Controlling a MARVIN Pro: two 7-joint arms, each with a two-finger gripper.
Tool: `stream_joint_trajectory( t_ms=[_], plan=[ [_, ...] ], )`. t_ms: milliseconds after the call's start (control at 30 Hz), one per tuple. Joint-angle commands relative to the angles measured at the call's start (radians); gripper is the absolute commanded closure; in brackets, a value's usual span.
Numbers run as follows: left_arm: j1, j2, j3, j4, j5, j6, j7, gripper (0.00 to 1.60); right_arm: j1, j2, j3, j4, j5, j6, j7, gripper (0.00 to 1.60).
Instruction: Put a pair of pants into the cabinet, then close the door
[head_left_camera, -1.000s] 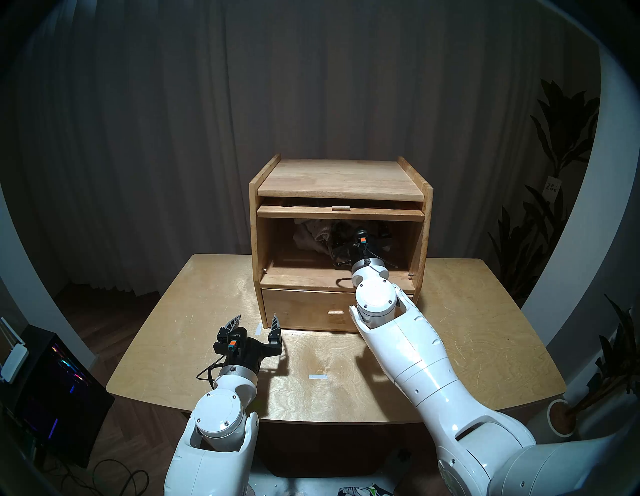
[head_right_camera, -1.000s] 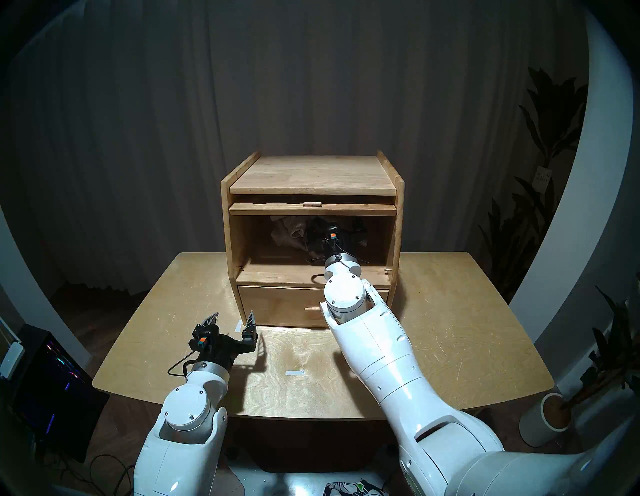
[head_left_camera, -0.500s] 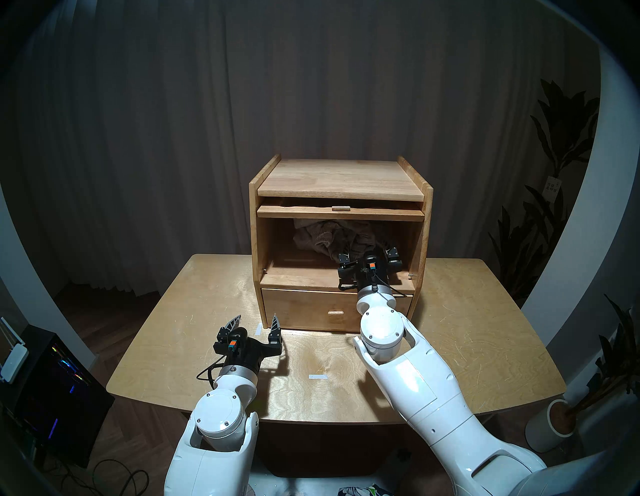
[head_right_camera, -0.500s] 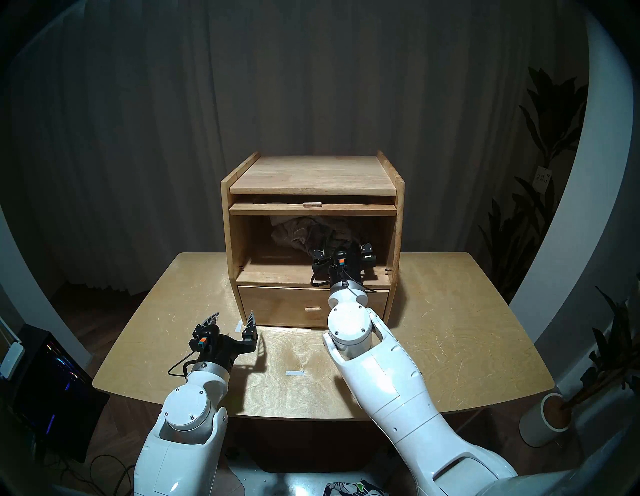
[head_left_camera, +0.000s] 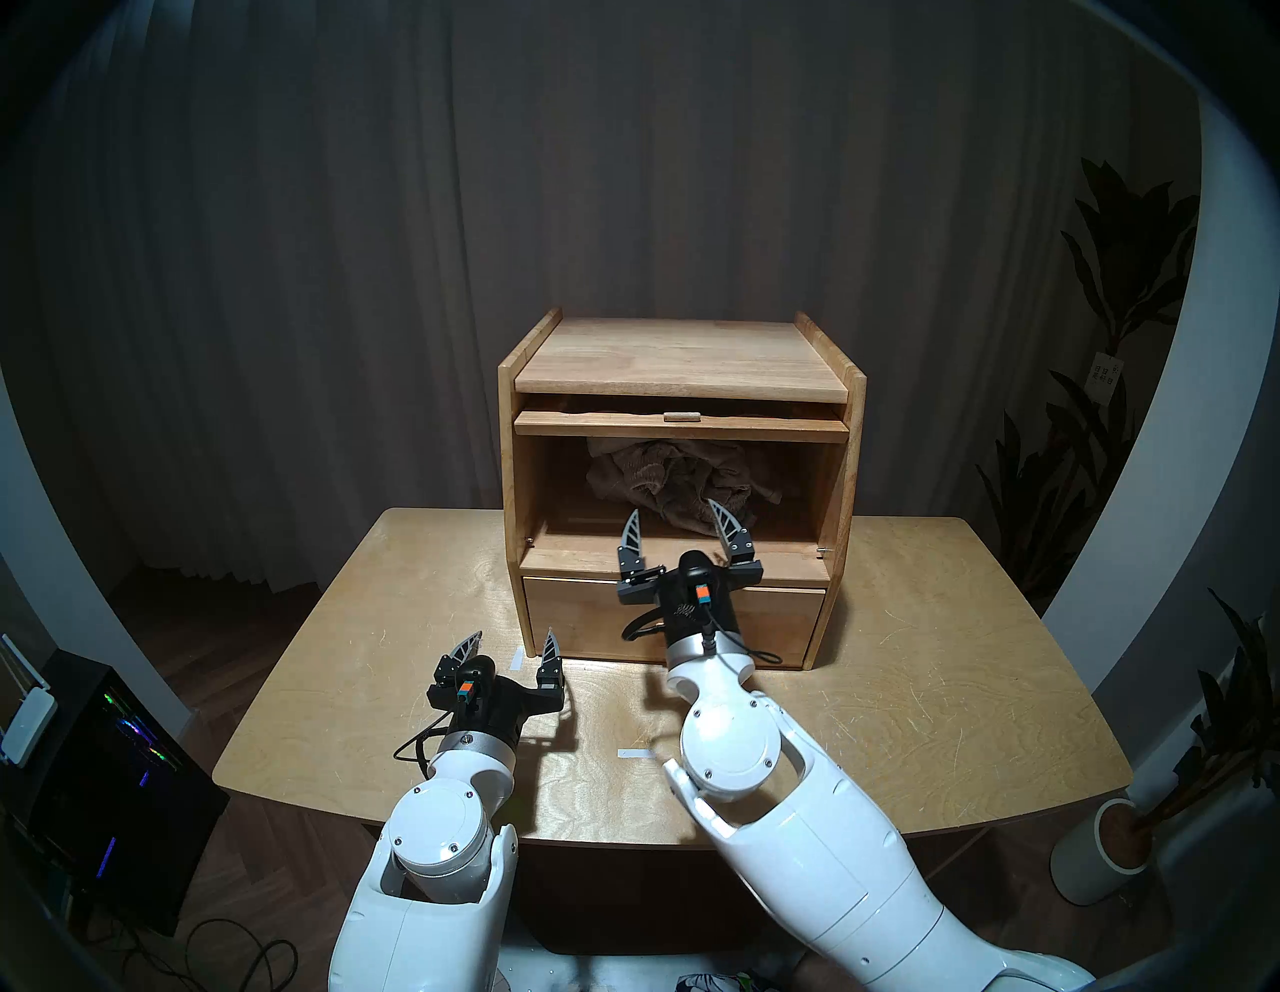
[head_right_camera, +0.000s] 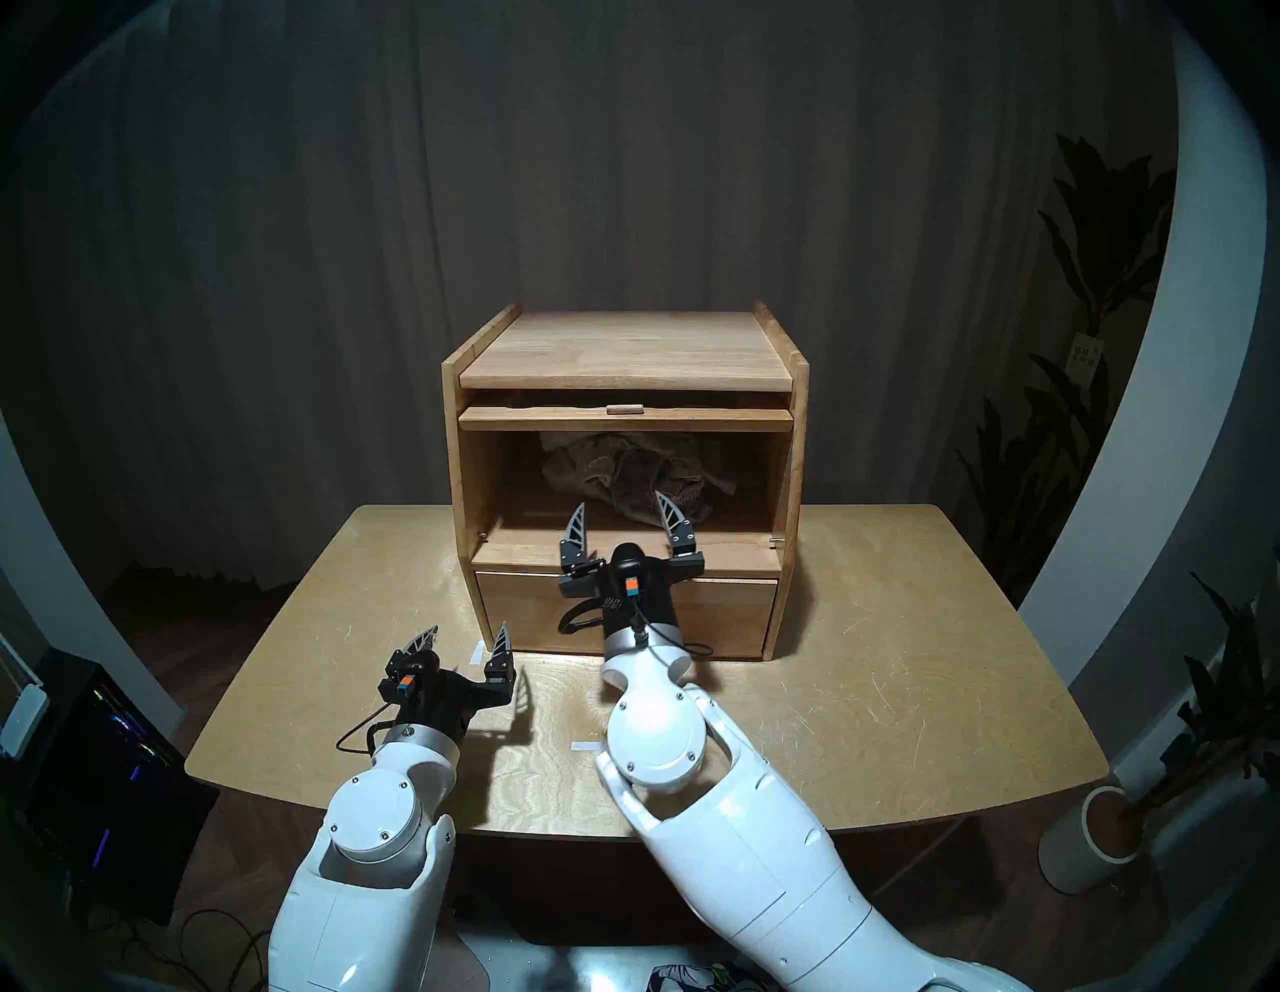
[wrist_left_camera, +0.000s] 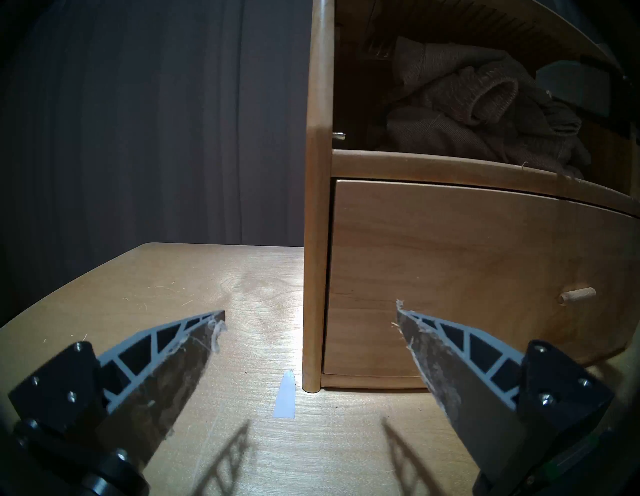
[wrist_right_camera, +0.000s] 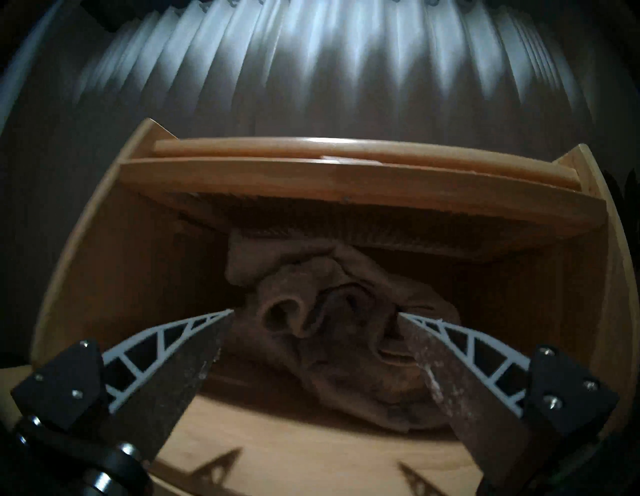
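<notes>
The brownish sweatpants (head_left_camera: 672, 478) lie bundled at the back of the cabinet's (head_left_camera: 682, 360) upper compartment, and also show in the left wrist view (wrist_left_camera: 467, 114) and right wrist view (wrist_right_camera: 332, 332). The door (head_left_camera: 682, 424) is raised flat under the top, with its tab handle (head_left_camera: 682, 416) facing me. Its ribbed underside shows in the right wrist view (wrist_right_camera: 346, 214). My right gripper (head_left_camera: 672, 509) is open and empty, just outside the compartment's front edge and pointing at the pants (head_right_camera: 623, 471). My left gripper (head_left_camera: 513, 630) is open and empty over the table by the cabinet's front left corner.
The drawer (head_left_camera: 596, 616) below is shut, and my right wrist is in front of it. The cabinet stands at the back of a wooden table (head_left_camera: 935, 693) with white tape marks (head_left_camera: 635, 753). A potted plant (head_left_camera: 1108, 845) stands right and a computer case (head_left_camera: 104, 762) left.
My right gripper has pulled back out of the compartment, toward me and to the left, open. The pants stay inside. The left arm has not moved.
</notes>
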Motion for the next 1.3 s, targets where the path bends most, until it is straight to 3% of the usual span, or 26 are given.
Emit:
stream_joint_trajectory(
  t_ms=[0,100,233,433,600,900,1267],
  plan=[
    [-0.01,0.0,-0.001,-0.015,0.0,-0.005,0.0,0.0,0.011,0.037,-0.114,-0.122,-0.02,-0.081,0.037,0.0],
    [-0.011,0.0,-0.001,-0.015,0.0,-0.005,0.0,0.0,0.046,0.034,-0.148,-0.151,-0.045,-0.122,0.043,0.0],
    [-0.011,0.0,-0.001,-0.016,0.0,-0.006,0.0,0.0,0.082,-0.01,-0.134,-0.203,-0.091,-0.176,0.014,0.0],
    [-0.011,0.0,-0.001,-0.014,0.0,-0.006,0.0,0.0,0.156,0.024,0.007,-0.28,-0.147,-0.199,-0.052,0.0],
    [-0.012,0.0,-0.001,-0.012,0.0,-0.005,0.0,0.0,0.188,0.086,0.089,-0.342,-0.162,-0.182,-0.145,0.0],
    [-0.012,0.0,-0.001,-0.011,0.0,-0.006,0.0,0.0,0.122,0.214,0.238,-0.421,-0.151,-0.126,-0.309,0.0],
    [-0.013,0.0,-0.001,-0.011,0.0,-0.006,0.0,0.0,-0.04,0.33,0.434,-0.292,-0.066,-0.04,-0.513,0.0]
  ],
)
